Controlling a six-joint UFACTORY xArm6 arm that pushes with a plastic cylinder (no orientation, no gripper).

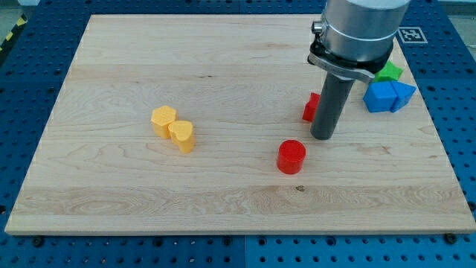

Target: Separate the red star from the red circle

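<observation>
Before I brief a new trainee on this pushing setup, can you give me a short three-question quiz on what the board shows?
1. True or false: the red star and the red circle are touching.
2. Where is my tip?
A. Against the two yellow blocks
B. Just to the view's right of the red star, above and right of the red circle
C. Off the wooden board
3. Fill in: the blue blocks and the green block sit near the board's ____ edge in the view.

Key: 1 false; 2 B; 3 right.
</observation>
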